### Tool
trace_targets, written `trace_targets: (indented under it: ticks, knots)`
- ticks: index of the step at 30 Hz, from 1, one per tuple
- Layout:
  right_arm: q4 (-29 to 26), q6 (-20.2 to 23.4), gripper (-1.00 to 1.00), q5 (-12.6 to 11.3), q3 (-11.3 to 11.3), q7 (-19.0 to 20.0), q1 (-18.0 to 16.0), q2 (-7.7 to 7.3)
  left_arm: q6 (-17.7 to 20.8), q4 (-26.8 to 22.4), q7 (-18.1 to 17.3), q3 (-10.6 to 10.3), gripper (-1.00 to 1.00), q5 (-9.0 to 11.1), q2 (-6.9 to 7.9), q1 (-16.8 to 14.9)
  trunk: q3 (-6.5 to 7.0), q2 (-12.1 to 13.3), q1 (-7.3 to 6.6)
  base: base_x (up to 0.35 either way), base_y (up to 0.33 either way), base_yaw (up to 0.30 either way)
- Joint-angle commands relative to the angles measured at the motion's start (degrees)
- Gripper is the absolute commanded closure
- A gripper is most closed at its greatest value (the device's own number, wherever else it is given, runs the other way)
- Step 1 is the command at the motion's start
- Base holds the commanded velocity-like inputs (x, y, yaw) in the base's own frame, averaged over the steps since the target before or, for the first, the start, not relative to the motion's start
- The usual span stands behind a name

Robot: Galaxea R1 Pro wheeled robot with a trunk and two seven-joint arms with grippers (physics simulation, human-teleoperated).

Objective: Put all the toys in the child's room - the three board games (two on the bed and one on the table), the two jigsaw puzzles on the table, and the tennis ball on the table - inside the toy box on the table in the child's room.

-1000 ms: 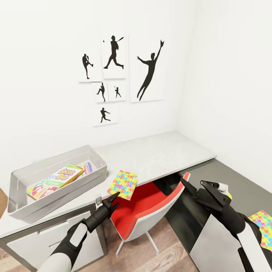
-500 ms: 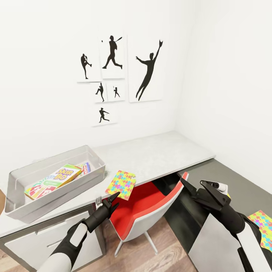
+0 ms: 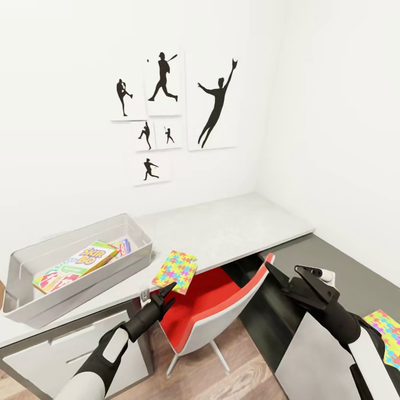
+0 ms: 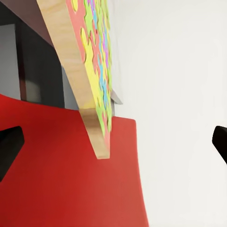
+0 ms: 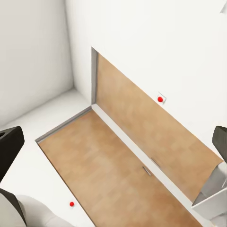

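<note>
The toy box (image 3: 33,300) looks like see-through greyish plastic with a soft sheen, and the Skip-Bo box (image 3: 75,265) inside it like glossy printed card. The desk (image 3: 233,230) has a smooth, matt, light grey top, and the jigsaw puzzle (image 3: 176,270) on it has a bright printed face over a pale, wood-like edge in the left wrist view. The chair (image 3: 214,311) has a matt red seat in a smooth white shell, above a wood-plank floor (image 3: 244,383).

The L-shaped desk (image 3: 233,228) had a light grey top running along the far wall and a lower dark grey section at right. On the top stood the see-through toy box (image 3: 22,303) at left; just right of it one jigsaw puzzle (image 3: 176,270) overhung the near edge. Another jigsaw puzzle (image 3: 389,332) lay on the dark section.
</note>
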Motion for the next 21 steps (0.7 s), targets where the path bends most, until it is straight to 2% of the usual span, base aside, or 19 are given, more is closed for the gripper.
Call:
trace_targets:
  ticks: [1, 13, 21]
  knots:
    - [0.0, 0.3, -1.00, -0.2, 0.0, 0.0, -0.1, -0.02, 0.5, 0.0, -0.1, 0.3, -1.00, 0.0, -0.05, 0.0, -0.06, 0.0, 0.00, 0.000, -0.023, 0.000]
    - [0.0, 0.3, -1.00, -0.2, 0.0, 0.0, 0.0, 0.02, 0.4, 0.0, -0.2, 0.3, -1.00, 0.0, -0.05, -0.1, -0.06, 0.0, 0.00, 0.004, -0.004, 0.000]
    - [0.0, 0.3, -1.00, -0.2, 0.0, 0.0, -0.1, -0.03, 0.3, 0.0, -0.3, 0.3, -1.00, 0.0, -0.05, 0.0, -0.06, 0.0, 0.00, 0.160, 0.000, 0.000]
